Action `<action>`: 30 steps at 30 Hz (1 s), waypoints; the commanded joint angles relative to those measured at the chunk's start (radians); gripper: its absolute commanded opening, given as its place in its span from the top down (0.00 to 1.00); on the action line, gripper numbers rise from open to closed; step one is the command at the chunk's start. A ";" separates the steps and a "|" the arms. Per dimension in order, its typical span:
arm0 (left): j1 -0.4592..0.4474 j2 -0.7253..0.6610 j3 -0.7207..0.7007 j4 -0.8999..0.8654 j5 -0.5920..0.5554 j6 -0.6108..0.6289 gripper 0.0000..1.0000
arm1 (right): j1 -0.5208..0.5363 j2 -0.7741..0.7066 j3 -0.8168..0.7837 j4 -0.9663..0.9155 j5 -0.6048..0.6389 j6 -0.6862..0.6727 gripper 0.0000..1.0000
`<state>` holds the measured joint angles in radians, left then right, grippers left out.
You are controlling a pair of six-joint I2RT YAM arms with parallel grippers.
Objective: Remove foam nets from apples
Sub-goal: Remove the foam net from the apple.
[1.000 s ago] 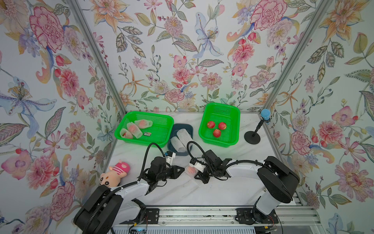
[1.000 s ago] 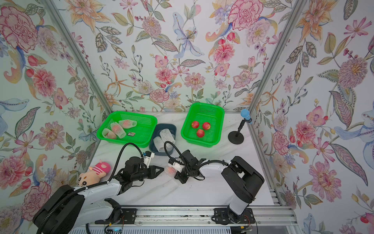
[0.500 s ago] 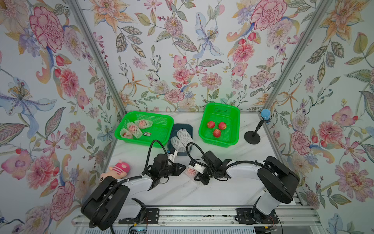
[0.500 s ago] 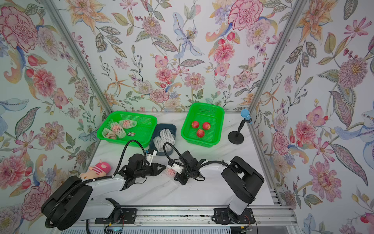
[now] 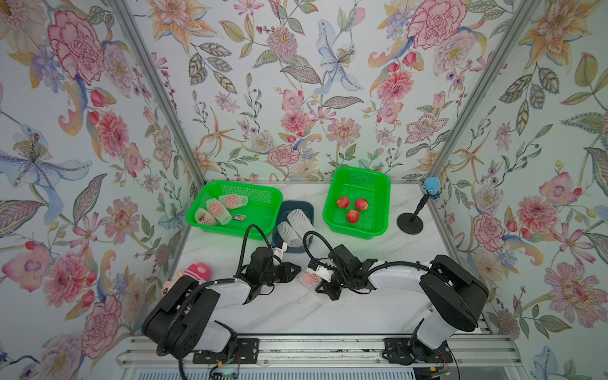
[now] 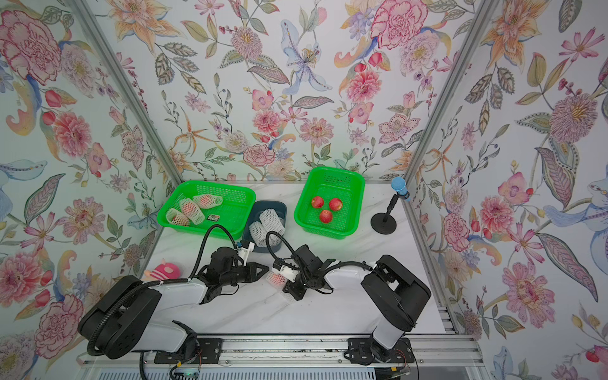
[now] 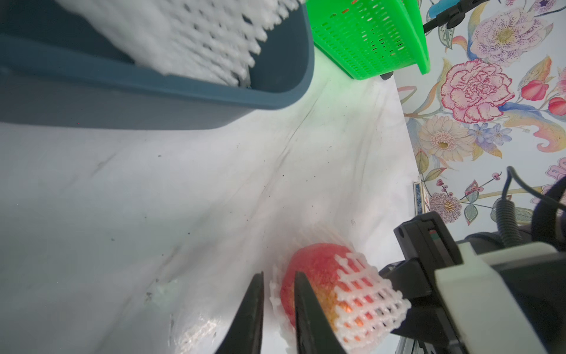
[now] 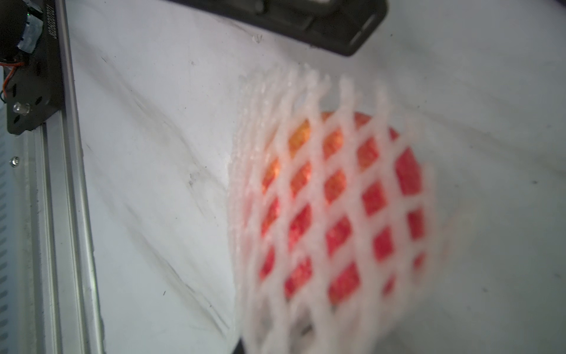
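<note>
Apples number seven: three fully netted, one half-bared, three bare. Farthest left, a pink plush toy [image 5: 194, 271] lies on the white table [image 5: 362, 316]. Next, the left green basket [image 5: 260, 207] holds three netted apples [image 5: 217, 210], their sleeves lying flat at differing angles. The left gripper [image 7: 278, 275] has its fingers a narrow slit apart with the fringe of a net between them; whether it pinches that fringe I cannot tell. Behind it, the dark blue bin [image 5: 296, 203] holds at least two empty foam nets [image 5: 300, 219]. At the table's middle front is the fourth netted apple [image 5: 309, 279], between the two grippers. Its sleeve's long axis runs from one gripper to the other, bared red end toward the left gripper, mesh tail toward the right gripper [image 5: 324, 287], which is clamped on that tail. The right green basket [image 5: 362, 184] holds three bare apples [image 5: 352, 216]. A black stand [image 5: 410, 223] is rightmost.
</note>
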<state>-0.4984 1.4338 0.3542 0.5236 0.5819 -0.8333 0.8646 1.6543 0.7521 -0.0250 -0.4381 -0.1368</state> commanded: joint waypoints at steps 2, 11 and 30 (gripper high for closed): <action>0.009 0.032 0.008 0.085 0.086 0.011 0.78 | 0.010 -0.030 -0.014 -0.004 -0.019 -0.030 0.99; 0.007 -0.023 -0.013 0.049 0.174 0.050 0.78 | 0.007 -0.025 0.014 -0.027 -0.011 -0.052 1.00; -0.008 -0.021 -0.011 0.007 0.161 0.065 0.63 | 0.040 -0.034 0.079 -0.095 0.116 -0.135 1.00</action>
<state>-0.5003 1.3956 0.3416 0.5323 0.7273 -0.7902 0.8921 1.6417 0.7994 -0.0948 -0.3485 -0.2272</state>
